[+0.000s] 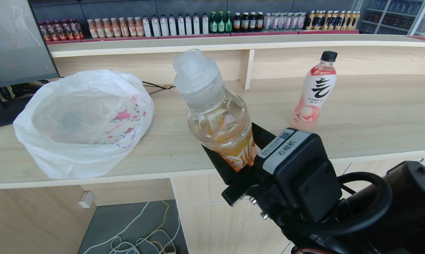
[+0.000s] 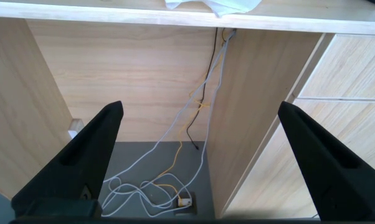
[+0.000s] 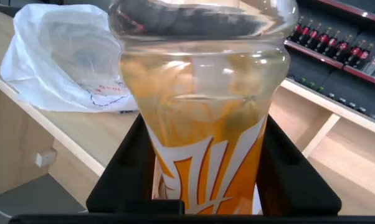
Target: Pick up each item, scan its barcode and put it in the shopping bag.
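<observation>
Early going, I judge: the right gripper (image 1: pixel 233 153) clamps the orange bottle (image 1: pixel 217 120), not yet bagged; the shopping bag (image 1: pixel 39 148) sits at its nine o'clock (contents unclear), the pink bottle (image 1: pixel 313 95) waits untouched at two o'clock; the left gripper (image 2: pixel 200 162) is spread wide

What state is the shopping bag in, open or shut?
Open: the shopping bag lies on the counter with its mouth spread wide.

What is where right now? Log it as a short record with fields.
right claw: shut on orange drink bottle, held off the counter
left claw: open, empty, below counter level
shopping bag: open on counter, robot's left
pink bottle: upright on counter, robot's right
</observation>
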Available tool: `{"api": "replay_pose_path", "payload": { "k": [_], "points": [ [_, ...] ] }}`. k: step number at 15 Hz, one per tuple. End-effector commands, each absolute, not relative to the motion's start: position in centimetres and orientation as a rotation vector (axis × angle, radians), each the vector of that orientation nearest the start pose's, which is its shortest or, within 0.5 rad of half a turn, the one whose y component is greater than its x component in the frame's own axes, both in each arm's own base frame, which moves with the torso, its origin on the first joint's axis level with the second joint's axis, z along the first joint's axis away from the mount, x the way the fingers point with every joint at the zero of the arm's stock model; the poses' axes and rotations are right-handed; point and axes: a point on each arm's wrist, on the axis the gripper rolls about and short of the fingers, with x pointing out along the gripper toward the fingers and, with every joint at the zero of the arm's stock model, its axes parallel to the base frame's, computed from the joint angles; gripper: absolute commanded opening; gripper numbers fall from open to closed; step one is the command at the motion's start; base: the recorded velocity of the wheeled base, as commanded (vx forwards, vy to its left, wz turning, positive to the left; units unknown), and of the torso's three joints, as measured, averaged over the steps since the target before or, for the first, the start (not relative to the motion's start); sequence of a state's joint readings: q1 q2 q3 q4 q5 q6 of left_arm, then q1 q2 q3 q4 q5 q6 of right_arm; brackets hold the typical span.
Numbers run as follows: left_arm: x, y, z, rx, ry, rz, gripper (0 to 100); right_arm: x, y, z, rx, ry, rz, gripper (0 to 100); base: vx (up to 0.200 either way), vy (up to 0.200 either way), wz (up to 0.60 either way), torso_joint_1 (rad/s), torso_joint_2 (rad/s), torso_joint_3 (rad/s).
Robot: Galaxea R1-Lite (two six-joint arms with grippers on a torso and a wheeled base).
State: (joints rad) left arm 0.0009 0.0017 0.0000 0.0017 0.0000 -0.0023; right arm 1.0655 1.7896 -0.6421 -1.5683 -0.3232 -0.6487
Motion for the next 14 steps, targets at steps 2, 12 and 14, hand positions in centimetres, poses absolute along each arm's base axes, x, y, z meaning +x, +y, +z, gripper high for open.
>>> {"api": "replay_pose_path", "payload": {
  "k": [2, 12, 14],
  "points": [
    [-2.3, 0.0, 7.5, -0.003, 0.003, 0.002, 100, 16.1, 25.1, 22.1, -0.305, -0.57, 0.538, 0, 0.0, 0.0, 0.0, 0.0, 0.0, 0.0],
    [-2.3, 0.0, 7.5, -0.003, 0.003, 0.002, 100, 20.9, 25.3, 25.1, -0.273, -0.537, 0.473, 0, 0.0, 0.0, 0.0, 0.0, 0.0, 0.0],
    [-2.3, 0.0, 7.5, -0.003, 0.003, 0.002, 100, 20.9, 25.1, 25.0, -0.219, -0.5, 0.491, 0, 0.0, 0.0, 0.0, 0.0, 0.0, 0.0]
  ]
}}
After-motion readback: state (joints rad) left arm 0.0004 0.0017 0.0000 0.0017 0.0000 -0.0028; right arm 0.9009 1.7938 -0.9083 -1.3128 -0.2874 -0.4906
